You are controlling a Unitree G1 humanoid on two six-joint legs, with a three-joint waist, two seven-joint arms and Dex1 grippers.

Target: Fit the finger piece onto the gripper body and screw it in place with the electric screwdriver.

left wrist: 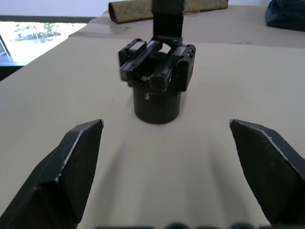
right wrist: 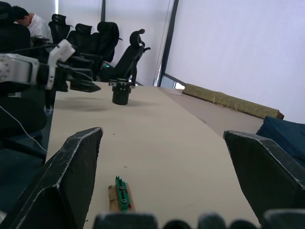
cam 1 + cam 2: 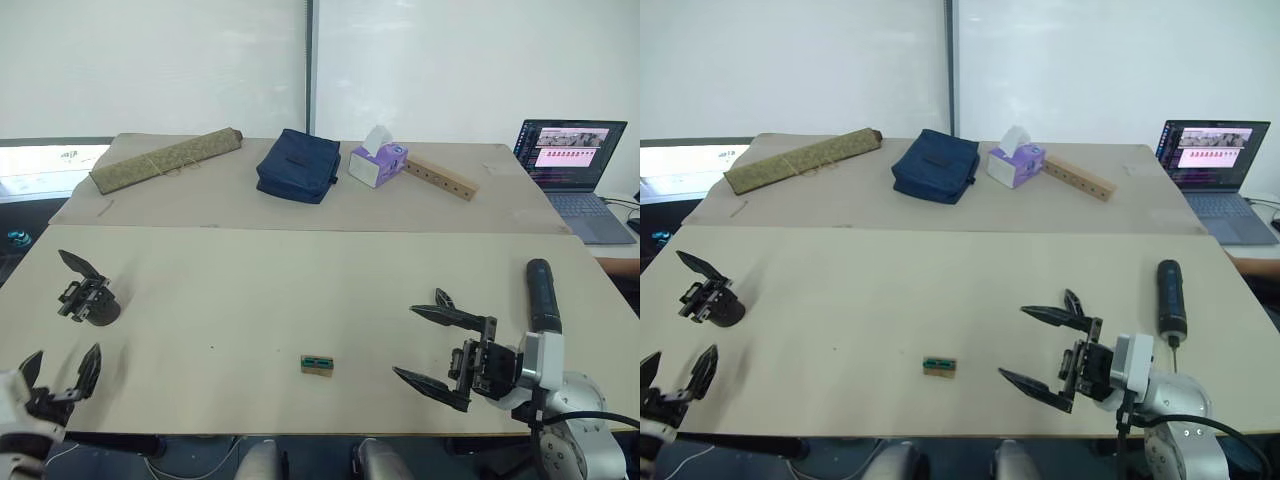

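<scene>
Both tools spread wide, left tool [image 3: 60, 372] near gripper body [image 3: 90, 297], tan-green block [image 3: 317, 365] mid-table, electric screwdriver [image 3: 1169, 290] right.

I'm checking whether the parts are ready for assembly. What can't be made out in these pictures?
- Finger piece: a small black tip just beyond the right gripper, which hides most of it; shape unclear.
- Screwdriver: its bit is too thin to read in the right eye view; in the left eye view the right arm covers its near end.
- Gripper body: screw holes too small to see; its finger is cut off by the left wrist view's edge.
- Left gripper: open, partly cut off by the left eye view's edge.
</scene>
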